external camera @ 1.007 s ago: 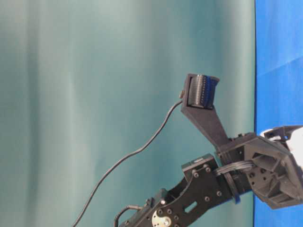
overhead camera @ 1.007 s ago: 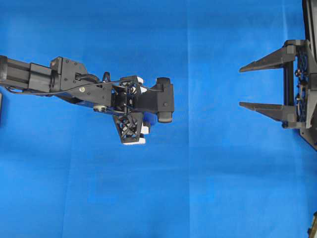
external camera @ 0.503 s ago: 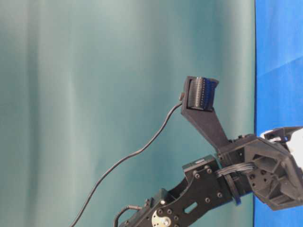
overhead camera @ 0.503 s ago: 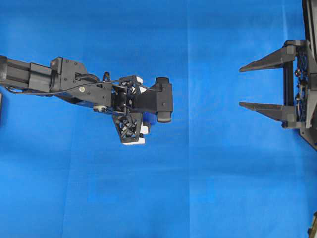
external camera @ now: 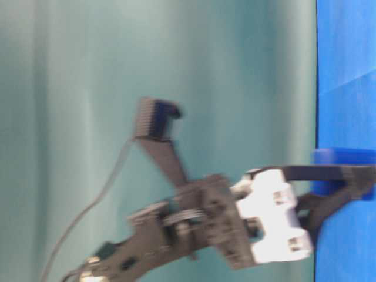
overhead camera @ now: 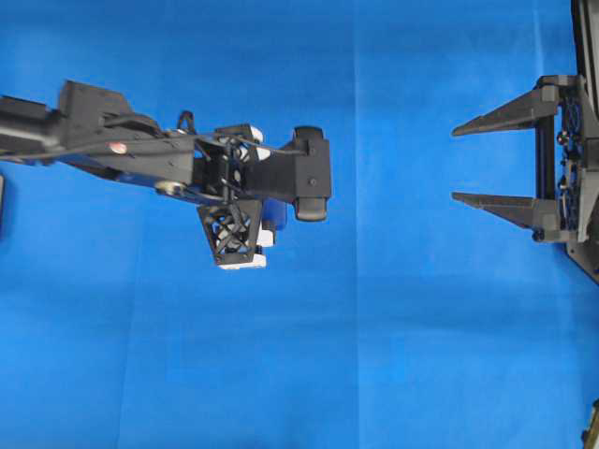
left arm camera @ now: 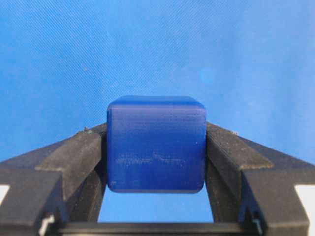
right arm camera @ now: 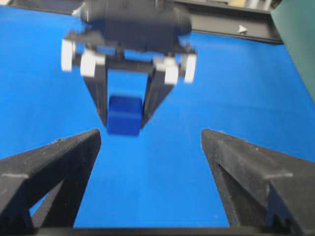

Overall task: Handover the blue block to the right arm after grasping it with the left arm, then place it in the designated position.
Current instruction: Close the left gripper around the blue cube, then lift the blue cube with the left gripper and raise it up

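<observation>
I am pinching the blue block squarely in my left gripper, so I should be lifting it straight up off the table.

One small dark-blue block. Two black robot arms: one left arm with white brackets at its gripper, and one right arm. Two grippers, the left gripper and the right gripper, each with two pointed black fingers. One blue cloth covering the table. One teal backdrop.
</observation>
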You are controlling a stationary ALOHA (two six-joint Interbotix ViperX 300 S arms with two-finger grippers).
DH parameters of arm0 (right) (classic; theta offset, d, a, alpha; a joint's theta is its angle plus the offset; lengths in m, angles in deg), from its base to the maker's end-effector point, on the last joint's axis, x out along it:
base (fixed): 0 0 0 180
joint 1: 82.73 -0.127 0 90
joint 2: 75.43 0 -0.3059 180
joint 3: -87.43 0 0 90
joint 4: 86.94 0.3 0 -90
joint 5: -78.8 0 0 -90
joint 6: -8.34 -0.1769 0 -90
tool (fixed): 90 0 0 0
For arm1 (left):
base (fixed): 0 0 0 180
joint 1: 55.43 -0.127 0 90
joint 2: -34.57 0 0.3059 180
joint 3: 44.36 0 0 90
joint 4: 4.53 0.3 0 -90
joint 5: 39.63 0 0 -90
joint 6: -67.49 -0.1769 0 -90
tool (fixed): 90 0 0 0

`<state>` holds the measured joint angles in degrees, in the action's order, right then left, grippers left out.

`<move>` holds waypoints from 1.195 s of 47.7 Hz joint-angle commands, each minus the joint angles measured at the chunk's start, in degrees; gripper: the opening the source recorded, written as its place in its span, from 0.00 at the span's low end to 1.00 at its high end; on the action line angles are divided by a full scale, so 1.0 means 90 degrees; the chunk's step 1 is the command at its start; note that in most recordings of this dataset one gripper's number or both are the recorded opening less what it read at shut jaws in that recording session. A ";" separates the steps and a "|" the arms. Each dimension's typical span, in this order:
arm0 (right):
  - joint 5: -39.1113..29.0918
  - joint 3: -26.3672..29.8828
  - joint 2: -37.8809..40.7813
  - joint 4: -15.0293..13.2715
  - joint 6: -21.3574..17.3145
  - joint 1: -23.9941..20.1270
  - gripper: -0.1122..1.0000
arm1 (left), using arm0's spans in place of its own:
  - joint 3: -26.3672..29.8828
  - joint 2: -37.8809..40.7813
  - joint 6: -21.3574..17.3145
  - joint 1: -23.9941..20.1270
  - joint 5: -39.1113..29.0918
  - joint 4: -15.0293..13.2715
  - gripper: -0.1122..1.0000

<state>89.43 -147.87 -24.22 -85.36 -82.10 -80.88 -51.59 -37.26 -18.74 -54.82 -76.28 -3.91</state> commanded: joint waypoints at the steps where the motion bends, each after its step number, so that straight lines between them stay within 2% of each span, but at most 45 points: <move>1: 0.0059 0.0176 0.0020 0.0010 0.0000 0.0010 0.97 | 0.0225 -0.0410 0.0020 0.0039 -0.0225 0.0000 0.54; 14: 0.0059 0.0195 0.0029 0.0010 0.0000 0.0010 0.97 | 0.0654 -0.0674 0.0020 0.0059 -0.1143 0.0000 0.54; 22: 0.0059 0.0215 0.0029 0.0020 0.0000 0.0010 0.97 | 0.0889 -0.0771 -0.0020 0.0088 -0.1377 0.0000 0.54; 40: 0.0059 0.0234 0.0029 0.0010 0.0000 0.0010 0.97 | 0.1074 -0.1309 -0.0039 0.0088 -0.1543 0.0049 0.54; 57: 0.0059 0.0254 0.0078 0.0010 0.0000 0.0010 0.97 | 0.1055 -0.1338 -0.0029 0.0088 -0.1523 0.0049 0.54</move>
<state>89.43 -147.26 -23.78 -85.36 -82.10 -80.88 -43.33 -47.72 -19.00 -54.20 -90.34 -3.74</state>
